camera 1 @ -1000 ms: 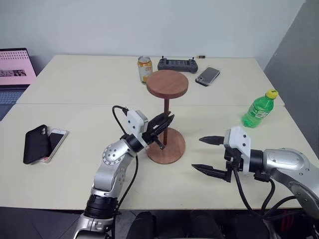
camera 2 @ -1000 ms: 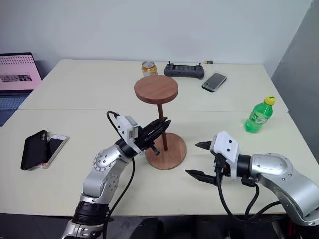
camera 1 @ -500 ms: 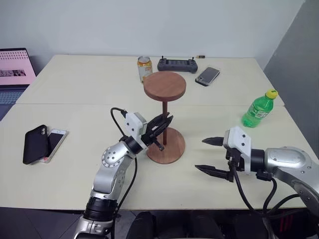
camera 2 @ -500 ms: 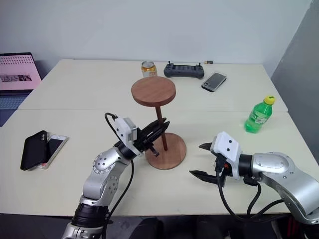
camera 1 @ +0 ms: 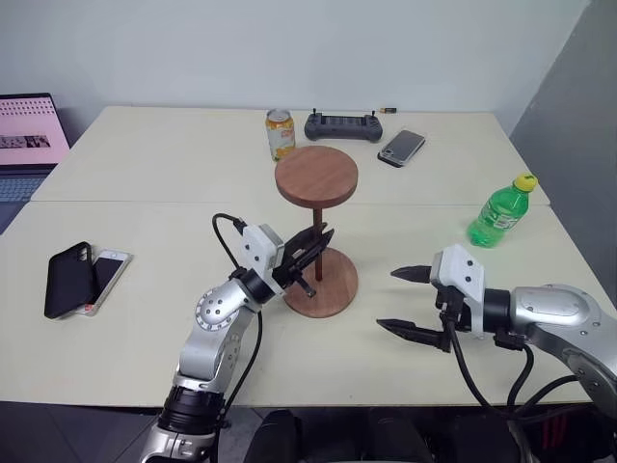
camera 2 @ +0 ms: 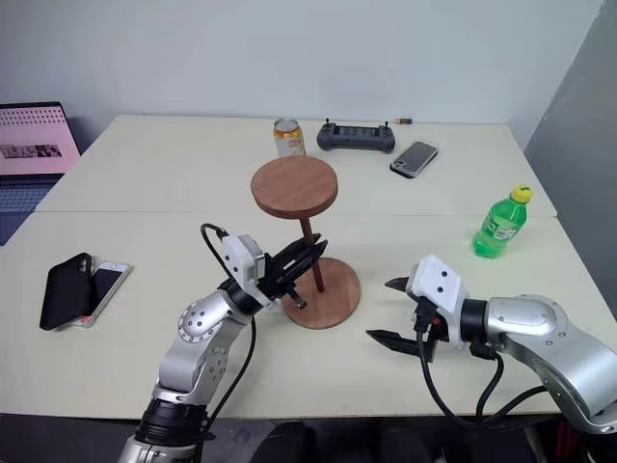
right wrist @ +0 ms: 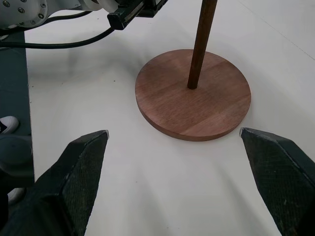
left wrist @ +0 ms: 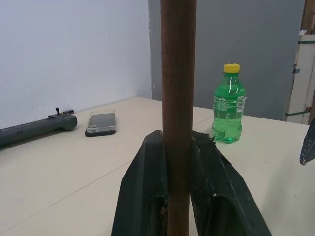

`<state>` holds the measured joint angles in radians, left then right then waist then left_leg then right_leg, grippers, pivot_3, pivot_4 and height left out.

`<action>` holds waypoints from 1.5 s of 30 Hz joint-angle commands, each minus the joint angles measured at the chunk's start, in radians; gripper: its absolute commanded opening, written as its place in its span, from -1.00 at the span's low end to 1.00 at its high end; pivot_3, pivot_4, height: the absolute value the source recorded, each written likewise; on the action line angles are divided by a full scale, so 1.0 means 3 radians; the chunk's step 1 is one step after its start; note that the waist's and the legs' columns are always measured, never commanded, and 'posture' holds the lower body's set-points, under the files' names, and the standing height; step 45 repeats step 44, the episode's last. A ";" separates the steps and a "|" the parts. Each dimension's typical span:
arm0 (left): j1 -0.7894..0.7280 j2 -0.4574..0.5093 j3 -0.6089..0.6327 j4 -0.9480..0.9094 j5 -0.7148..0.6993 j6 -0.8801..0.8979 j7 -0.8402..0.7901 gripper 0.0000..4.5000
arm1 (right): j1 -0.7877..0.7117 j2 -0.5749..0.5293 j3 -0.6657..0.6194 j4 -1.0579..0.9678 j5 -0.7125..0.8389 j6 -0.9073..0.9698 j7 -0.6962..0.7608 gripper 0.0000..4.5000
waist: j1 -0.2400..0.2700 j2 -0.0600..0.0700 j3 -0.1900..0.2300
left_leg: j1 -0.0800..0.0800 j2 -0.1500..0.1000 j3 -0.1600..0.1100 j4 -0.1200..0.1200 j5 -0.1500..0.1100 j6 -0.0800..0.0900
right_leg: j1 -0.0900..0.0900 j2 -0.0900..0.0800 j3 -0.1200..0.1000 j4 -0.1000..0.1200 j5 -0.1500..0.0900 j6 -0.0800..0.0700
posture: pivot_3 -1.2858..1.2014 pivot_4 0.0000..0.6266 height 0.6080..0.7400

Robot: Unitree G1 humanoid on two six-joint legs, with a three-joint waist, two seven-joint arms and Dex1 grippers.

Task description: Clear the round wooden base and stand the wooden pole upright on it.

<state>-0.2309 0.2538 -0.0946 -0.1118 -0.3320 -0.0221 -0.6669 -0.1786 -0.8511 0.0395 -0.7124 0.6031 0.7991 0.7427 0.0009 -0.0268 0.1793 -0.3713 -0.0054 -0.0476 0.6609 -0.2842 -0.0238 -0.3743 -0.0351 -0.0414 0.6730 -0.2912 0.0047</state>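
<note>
Two fingers of the left gripper (camera 1: 318,241) clamp the wooden pole (camera 1: 316,224), upright in the round wooden base (camera 1: 323,282); right gripper (camera 1: 399,301) gapes beside.

I see the round wooden base (camera 1: 322,282) mid-worktop (camera 1: 145,318), the wooden pole (camera 1: 316,241) standing on it. Left claw (camera 1: 310,253) sits at its left, right claw (camera 1: 407,304) to its right. Phones (camera 1: 75,278) lie far left, bottle (camera 1: 499,212) far right; can (camera 1: 281,133) and controller (camera 1: 342,125) behind.

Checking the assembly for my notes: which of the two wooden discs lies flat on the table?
The round wooden base, with the wooden pole standing in its centre. The other disc sits raised at the pole's top end.
</note>
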 commanded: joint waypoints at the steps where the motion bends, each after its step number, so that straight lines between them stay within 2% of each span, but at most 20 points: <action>1: 0.0077 0.0099 -0.0014 0.0138 0.0172 0.0083 0.0039 -0.88 | -0.0036 0.0011 -0.0019 -0.0106 0.0005 -0.0019 -0.0011 1.00 | 0.0000 0.0000 0.0000 | 0.0000 0.0000 0.0000 0.0000 0.0000 0.0000 | 0.0000 0.0000 0.0000 0.0000 0.0000 0.0000 | 0.03 -0.52 1.00; 4: 0.0077 0.0118 -0.0022 0.0139 0.0195 0.0053 0.0057 -0.88 | -0.0036 0.0017 -0.0013 -0.0102 0.0013 -0.0020 -0.0012 1.00 | 0.0000 0.0000 0.0000 | 0.0001 0.0000 0.0000 0.0000 0.0000 0.0000 | 0.0000 0.0000 0.0000 0.0000 0.0000 0.0000 | 0.03 -0.52 1.00; 5: 0.0075 0.0121 -0.0025 0.0141 0.0194 0.0044 0.0052 -0.63 | -0.0038 0.0021 -0.0014 -0.0100 0.0019 -0.0018 -0.0013 1.00 | 0.0000 0.0000 0.0000 | 0.0001 0.0000 0.0000 0.0000 0.0000 0.0000 | 0.0000 0.0000 0.0000 0.0000 0.0000 0.0000 | 0.03 -0.52 1.00; 8: 0.0076 0.0147 -0.0049 0.0135 0.0203 0.0029 0.0006 -0.35 | -0.0030 0.0028 -0.0016 -0.0106 0.0023 -0.0018 -0.0017 1.00 | -0.0003 0.0002 0.0003 | -0.0001 0.0000 0.0001 -0.0002 0.0000 0.0000 | -0.0003 0.0001 0.0000 0.0000 0.0000 0.0000 | 0.03 -0.52 1.00; 9: 0.0073 0.0159 -0.0058 0.0114 0.0208 0.0012 -0.0024 -0.31 | -0.0027 0.0032 -0.0015 -0.0108 0.0023 -0.0020 -0.0019 1.00 | 0.0001 0.0001 0.0004 | -0.0007 0.0000 0.0000 -0.0001 0.0000 0.0000 | -0.0009 0.0001 0.0000 0.0000 0.0000 0.0000 | 0.03 -0.52 1.00; 12: 0.0048 0.0179 -0.0070 0.0063 0.0211 0.0006 -0.0076 -0.01 | -0.0024 0.0041 -0.0012 -0.0106 0.0022 -0.0020 -0.0023 1.00 | 0.0017 0.0000 0.0004 | -0.0038 0.0000 -0.0004 0.0005 0.0001 -0.0001 | -0.0035 0.0000 -0.0005 0.0002 0.0003 0.0003 | 0.03 -0.52 1.00; 15: 0.0007 0.0209 -0.0083 0.0046 0.0226 -0.0021 -0.0138 0.26 | -0.0024 0.0051 -0.0005 -0.0107 0.0021 -0.0016 -0.0030 1.00 | 0.0032 0.0000 0.0005 | -0.0039 -0.0001 -0.0004 0.0005 0.0001 -0.0001 | -0.0035 -0.0002 -0.0005 0.0000 0.0004 0.0000 | 0.03 -0.52 1.00; 16: -0.0004 0.0226 -0.0092 0.0041 0.0235 -0.0041 -0.0172 0.40 | -0.0022 0.0052 -0.0003 -0.0108 0.0018 -0.0017 -0.0032 1.00 | 0.0035 0.0000 0.0005 | -0.0039 -0.0002 -0.0003 0.0005 0.0001 -0.0001 | -0.0035 -0.0002 -0.0005 0.0000 0.0004 0.0000 | 0.03 -0.52 1.00; 17: -0.0010 0.0240 -0.0098 0.0028 0.0232 -0.0042 -0.0202 0.45 | -0.0021 0.0053 -0.0003 -0.0108 0.0017 -0.0017 -0.0033 1.00 | 0.0040 0.0000 0.0005 | -0.0039 -0.0002 -0.0003 0.0005 0.0001 -0.0001 | -0.0035 -0.0002 -0.0005 0.0000 0.0004 0.0001 | 0.03 -0.52 1.00; 23: -0.0005 0.0435 -0.0056 -0.0132 0.0234 0.0029 -0.0345 0.45 | -0.0025 0.0073 0.0024 -0.0086 -0.0017 -0.0041 -0.0038 1.00 | 0.0046 0.0001 0.0005 | -0.0038 -0.0001 -0.0003 0.0003 0.0000 0.0000 | -0.0035 -0.0001 -0.0005 0.0000 0.0003 0.0002 | 0.03 -0.52 1.00; 29: 0.0165 0.1176 0.0211 -0.0470 0.0138 0.0627 -0.0560 0.45 | 0.0025 0.0081 -0.0014 -0.0024 -0.0071 -0.0212 0.0042 1.00 | 0.0020 0.0007 0.0010 | -0.0037 0.0000 -0.0004 0.0001 0.0000 0.0000 | -0.0037 0.0001 -0.0005 0.0002 0.0003 0.0002 | 0.03 -0.52 1.00; 31: 0.0318 0.1512 0.0344 -0.0742 0.0048 0.0966 -0.0669 0.45 | 0.0021 0.0076 -0.0044 0.0063 -0.0131 -0.0382 0.0127 1.00 | 0.0009 0.0006 0.0013 | -0.0037 0.0000 -0.0004 0.0001 0.0000 0.0000 | -0.0037 0.0001 -0.0005 0.0003 0.0002 0.0002 | 0.03 -0.52 1.00; 33: 0.0454 0.1709 0.0507 -0.0956 -0.0046 0.1199 -0.0673 0.45 | 0.0033 0.0084 -0.0081 0.0148 -0.0198 -0.0557 0.0196 1.00 | -0.0001 0.0008 0.0015 | -0.0037 0.0001 -0.0004 0.0001 0.0000 0.0000 | -0.0038 0.0001 -0.0004 0.0001 0.0002 0.0002 | 0.03 -0.52 1.00; 37: 0.0678 0.1917 0.0825 -0.1150 -0.0212 0.1538 -0.0680 0.45 | 0.0073 0.0104 -0.0183 0.0307 -0.0237 -0.0857 0.0351 1.00 | 0.0004 0.0011 0.0019 | -0.0038 0.0000 -0.0003 0.0001 0.0000 0.0000 | -0.0038 -0.0001 -0.0003 0.0000 0.0002 0.0002 | 0.03 -0.52 1.00; 40: 0.1045 0.2065 0.1321 -0.1163 -0.0309 0.1691 -0.0747 0.45 | 0.0119 0.0052 -0.0371 0.0484 -0.0166 -0.1009 0.0559 1.00 | 0.0000 0.0010 0.0023 | -0.0038 0.0001 -0.0003 0.0000 0.0000 0.0000 | -0.0038 -0.0001 -0.0003 0.0001 0.0002 0.0002 | 0.03 -0.52 1.00; 45: 0.1176 0.2029 0.1596 -0.1109 -0.0375 0.1642 -0.0716 0.45 | 0.0080 0.0045 -0.0486 0.0719 -0.0139 -0.1112 0.0739 1.00 | -0.0003 0.0014 0.0025 | -0.0037 0.0001 -0.0001 0.0000 0.0000 0.0000 | -0.0039 -0.0001 -0.0001 0.0001 0.0002 0.0000 | 0.03 -0.52 1.00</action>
